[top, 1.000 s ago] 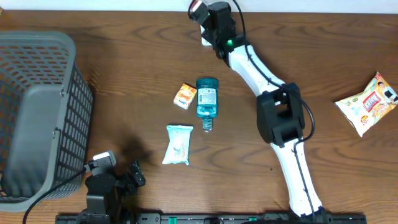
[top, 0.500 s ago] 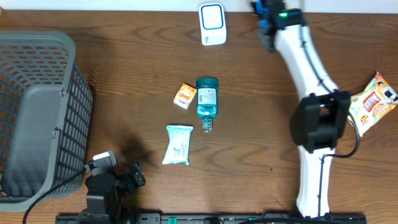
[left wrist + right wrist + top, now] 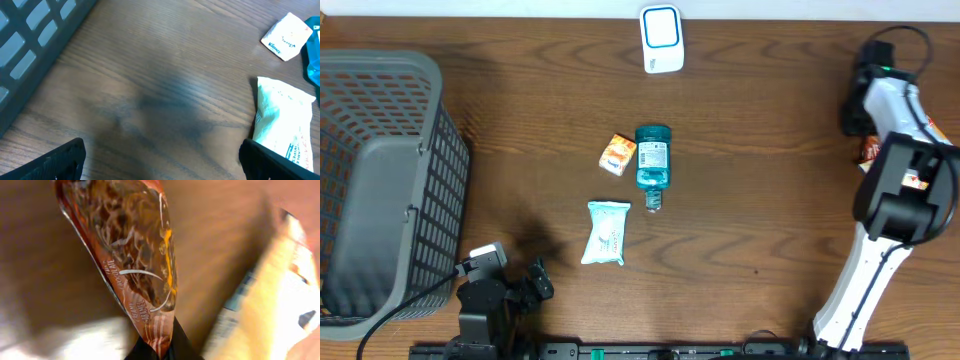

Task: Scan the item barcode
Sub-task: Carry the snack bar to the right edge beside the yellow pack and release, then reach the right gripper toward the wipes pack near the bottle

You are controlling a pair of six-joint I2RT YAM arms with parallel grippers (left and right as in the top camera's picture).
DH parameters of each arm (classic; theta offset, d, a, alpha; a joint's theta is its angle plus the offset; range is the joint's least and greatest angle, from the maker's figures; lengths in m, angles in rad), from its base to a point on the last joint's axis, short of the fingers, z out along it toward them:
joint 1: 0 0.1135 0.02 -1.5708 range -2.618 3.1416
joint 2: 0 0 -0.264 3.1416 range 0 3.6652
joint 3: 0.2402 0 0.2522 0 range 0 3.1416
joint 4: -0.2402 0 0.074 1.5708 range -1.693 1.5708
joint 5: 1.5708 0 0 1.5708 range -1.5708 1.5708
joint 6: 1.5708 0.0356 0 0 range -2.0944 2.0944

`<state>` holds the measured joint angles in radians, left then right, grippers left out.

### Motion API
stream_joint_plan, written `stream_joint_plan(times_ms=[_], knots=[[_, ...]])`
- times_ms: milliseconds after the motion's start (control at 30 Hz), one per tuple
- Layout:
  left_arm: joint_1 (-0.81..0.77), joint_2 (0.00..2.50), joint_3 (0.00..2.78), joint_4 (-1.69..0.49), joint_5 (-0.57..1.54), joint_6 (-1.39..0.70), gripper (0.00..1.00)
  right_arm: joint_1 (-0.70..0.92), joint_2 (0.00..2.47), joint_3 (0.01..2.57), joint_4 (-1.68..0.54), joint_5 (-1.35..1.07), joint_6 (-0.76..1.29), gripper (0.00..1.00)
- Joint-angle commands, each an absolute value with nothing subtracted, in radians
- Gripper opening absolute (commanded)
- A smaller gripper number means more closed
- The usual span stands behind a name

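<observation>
Packet placing step, I judge: right gripper is clenched on the tail of the brown snack packet, far right side, just beside the yellow bag and well apart from the scanner. Left gripper released, holding nothing. Next move calls for releasing the packet on the table beside the yellow bag.
</observation>
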<state>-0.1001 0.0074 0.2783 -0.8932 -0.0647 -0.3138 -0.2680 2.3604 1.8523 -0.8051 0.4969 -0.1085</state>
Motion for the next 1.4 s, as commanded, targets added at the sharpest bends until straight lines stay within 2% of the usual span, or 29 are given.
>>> stream_joint_plan(times_ms=[0, 100, 267, 500, 633, 933, 1067, 1233, 1367], knots=[[-0.102, 0.006, 0.276, -0.927, -0.06, -0.3, 0.98, -0.294, 2.304, 1.857, -0.808, 0.546, 0.008, 0.34], [-0.102, 0.006, 0.276, -0.927, -0.06, -0.3, 0.98, -0.292, 2.249, 1.857, -0.812, 0.543, 0.056, 0.99], [-0.102, 0.006, 0.276, -0.927, -0.06, -0.3, 0.98, -0.246, 2.116, 1.857, -0.812, 0.447, 0.105, 0.99], [-0.102, 0.006, 0.276, -0.927, -0.06, -0.3, 0.98, -0.112, 1.923, 1.857, -0.826, -0.015, 0.242, 0.99], [-0.102, 0.006, 0.276, -0.927, -0.06, -0.3, 0.98, 0.005, 1.898, 1.857, -0.827, -0.175, 0.255, 0.99], [-0.102, 0.006, 0.276, -0.927, -0.06, -0.3, 0.98, 0.35, 1.951, 1.847, -0.963, -0.245, 0.276, 0.99], [-0.102, 0.006, 0.276, -0.927, -0.06, -0.3, 0.98, 0.509, 2.006, 1.847, -1.069, -0.228, 0.215, 0.99], [-0.102, 0.006, 0.276, -0.927, -0.06, -0.3, 0.98, 0.637, 2.076, 1.847, -1.155, -0.163, 0.194, 0.99], [-0.102, 0.006, 0.276, -0.927, -0.06, -0.3, 0.98, 0.711, 2.103, 1.847, -1.256, -0.199, 0.239, 0.99]])
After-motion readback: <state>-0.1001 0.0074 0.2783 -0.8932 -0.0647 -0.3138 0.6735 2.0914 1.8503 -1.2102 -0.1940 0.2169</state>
